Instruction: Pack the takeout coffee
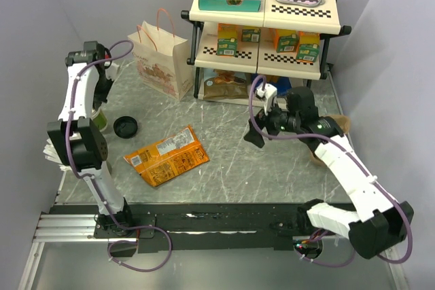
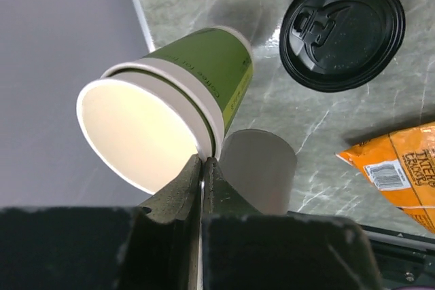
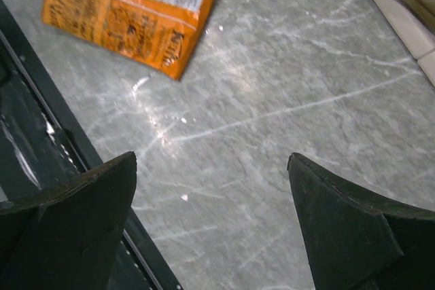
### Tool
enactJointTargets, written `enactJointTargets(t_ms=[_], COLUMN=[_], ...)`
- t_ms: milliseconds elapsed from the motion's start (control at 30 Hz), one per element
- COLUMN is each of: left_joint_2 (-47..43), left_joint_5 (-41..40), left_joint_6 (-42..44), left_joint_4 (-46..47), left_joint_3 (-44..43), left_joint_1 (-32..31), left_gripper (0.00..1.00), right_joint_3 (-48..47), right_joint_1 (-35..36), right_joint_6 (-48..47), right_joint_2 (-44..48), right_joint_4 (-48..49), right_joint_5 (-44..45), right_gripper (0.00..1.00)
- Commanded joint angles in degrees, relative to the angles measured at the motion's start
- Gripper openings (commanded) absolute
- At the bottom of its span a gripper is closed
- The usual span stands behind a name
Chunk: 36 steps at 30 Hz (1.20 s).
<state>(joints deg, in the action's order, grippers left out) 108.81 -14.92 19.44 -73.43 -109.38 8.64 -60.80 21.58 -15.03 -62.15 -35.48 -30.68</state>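
Observation:
A takeout coffee with its lid on is not in view. My left gripper (image 2: 204,161) is shut on the rim of a lidless green paper cup (image 2: 204,73) with a cream inside, one finger inside and one outside. The cup is tilted, its mouth toward the camera. From above, that cup (image 1: 100,120) is at the table's left edge under the left gripper (image 1: 102,103). A black plastic lid (image 2: 342,32) lies flat on the table (image 1: 126,127), apart from the cup. My right gripper (image 3: 212,157) hangs open over bare table (image 1: 257,137), holding nothing. A paper bag (image 1: 162,59) stands open at the back left.
An orange snack packet (image 1: 166,155) lies mid-table, between the arms. A three-level shelf (image 1: 265,32) of boxes and cartons stands at the back right. A pale cylinder (image 2: 262,168) sits just beside the held cup. A white stack (image 1: 51,149) lies at the left edge.

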Motion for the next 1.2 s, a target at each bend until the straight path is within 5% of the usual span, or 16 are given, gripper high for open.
enactJointTargets(t_ms=[0,167,367,667,1167], left_joint_2=[-0.10,2.89,5.16,7.46,8.61], left_joint_5=[-2.33,1.82,4.81,11.74,20.36], left_joint_6=[1.30,2.00,3.59,1.30,-6.78], left_joint_4=[-1.62,-4.09,-0.05,3.73,2.06], left_joint_3=[-10.65,-20.33,-17.44,-16.13,-12.87], left_joint_1=[-2.83,-10.12,-19.09,-20.07,-18.93], left_gripper=[0.01,0.01,0.01,0.01,0.01], right_joint_3=[-6.43,-12.92,-21.36,-20.68,-39.04], right_joint_1=[0.56,2.41,4.61,9.87,15.94], right_joint_6=[6.49,13.70,28.54,42.97,53.61], right_joint_2=[-3.67,-9.90,-21.15,-33.73,-57.46], right_joint_4=[5.76,10.34,16.93,40.29,46.04], right_joint_5=[-4.13,-2.81,2.98,4.66,15.99], right_gripper=[0.97,0.97,1.00,0.99,0.94])
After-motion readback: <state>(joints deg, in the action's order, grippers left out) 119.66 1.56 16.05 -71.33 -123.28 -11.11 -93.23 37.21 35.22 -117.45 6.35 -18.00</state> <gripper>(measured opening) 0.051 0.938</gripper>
